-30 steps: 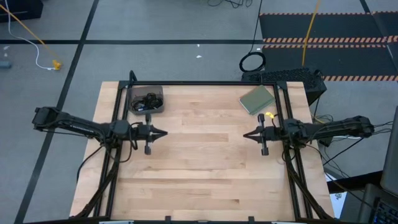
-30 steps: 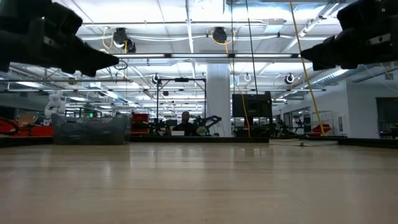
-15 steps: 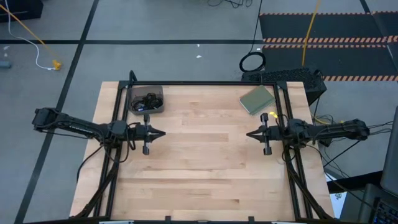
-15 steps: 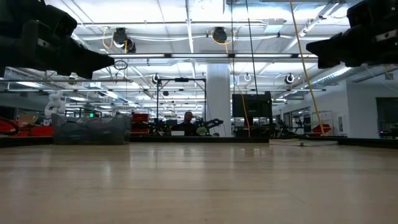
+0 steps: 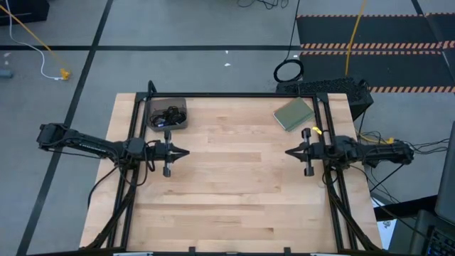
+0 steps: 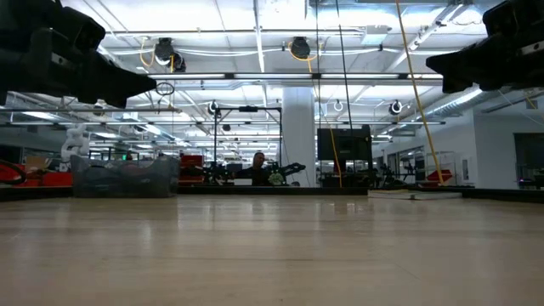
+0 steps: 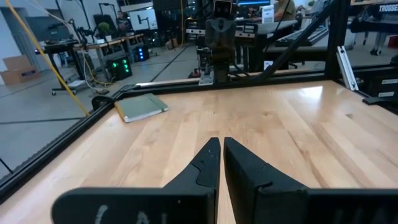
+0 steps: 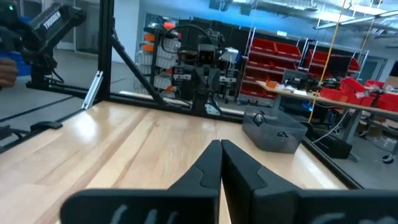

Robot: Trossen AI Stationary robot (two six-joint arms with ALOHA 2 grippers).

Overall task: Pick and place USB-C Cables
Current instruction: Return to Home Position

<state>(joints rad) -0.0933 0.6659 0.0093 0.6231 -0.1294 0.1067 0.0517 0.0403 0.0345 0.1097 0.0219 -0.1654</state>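
The USB-C cables (image 5: 168,114) lie as dark coils inside a grey tray (image 5: 181,122) at the table's far left; in the right wrist view their loops (image 8: 281,133) show over the tray's rim (image 8: 271,140). My left gripper (image 5: 188,151) hovers shut above the table's left side, just near of the tray, pointing right (image 7: 219,142). My right gripper (image 5: 286,152) hovers shut over the table's right side, pointing left (image 8: 219,144). Both hang well above the wood in the low view, the left gripper (image 6: 153,83) and the right gripper (image 6: 429,61).
A green notebook (image 5: 293,114) lies flat at the table's far right, also seen as the notebook (image 7: 141,107) in the left wrist view. A black ring-shaped loop (image 5: 288,71) and a yellow cord (image 5: 353,35) lie on the floor beyond the far edge. A black frame rail (image 5: 234,95) borders the table.
My right arm has drawn back toward the table's right edge, staying shut and level. The left arm, the tray and the cables have kept their places.
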